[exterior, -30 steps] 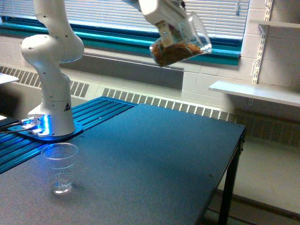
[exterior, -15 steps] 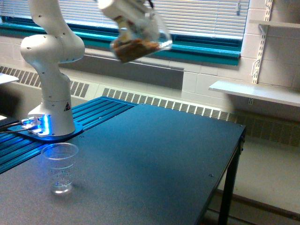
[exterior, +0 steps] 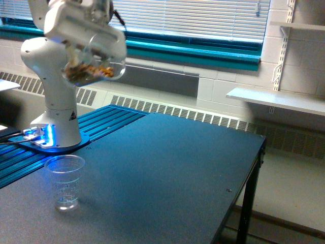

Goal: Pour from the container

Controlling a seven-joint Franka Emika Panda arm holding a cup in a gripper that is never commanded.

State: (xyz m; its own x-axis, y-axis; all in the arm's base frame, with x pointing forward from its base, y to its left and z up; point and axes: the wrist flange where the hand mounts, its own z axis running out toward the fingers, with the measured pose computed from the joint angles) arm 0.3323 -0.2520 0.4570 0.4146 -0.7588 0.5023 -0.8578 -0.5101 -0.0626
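Observation:
High at the exterior view's upper left, my gripper point(exterior: 84, 38) is shut on the container point(exterior: 96, 61), a clear wide-mouthed plastic jar lying tilted on its side. Brown nut-like pieces are heaped in its lower side. The image of it is blurred by motion. Far below and a little to the left stands a smaller ribbed clear cup point(exterior: 65, 182) on the dark table point(exterior: 167, 173), upright and apparently empty. The jar hangs well above the cup, slightly to its right.
The arm's white base column point(exterior: 56, 101) stands on a blue-lit plate behind the cup. The table's right edge point(exterior: 256, 162) drops to the floor. Window blinds, a radiator and a white wall shelf point(exterior: 277, 99) lie behind.
The gripper has carried the tilted jar from upper centre leftward and somewhat lower, to a spot above the cup. The cup has not moved.

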